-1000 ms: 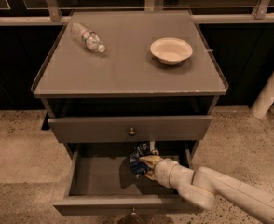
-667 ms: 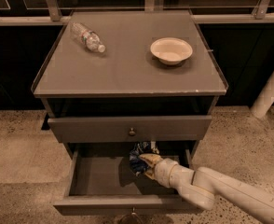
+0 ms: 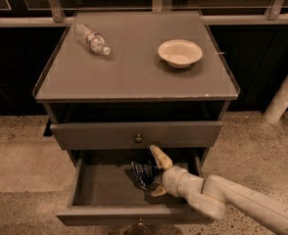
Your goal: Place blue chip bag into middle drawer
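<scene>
With tool point(image 3: 156, 172) spread inside the open middle drawer point(image 3: 101, 186), right of centre, and blue chip bag point(image 3: 141, 172) resting on the floor just left, pull back straight, without dragging the foil.

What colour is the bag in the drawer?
The bag is dark blue with white lettering, camera view; gripper beside it in drawer.

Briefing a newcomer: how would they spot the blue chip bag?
Find the grey cabinet; its middle drawer is pulled open. Inside, by the open pincer, lies the blue chip bag: crumpled dark foil, unlike the clear bottle and white bowl on top.
</scene>
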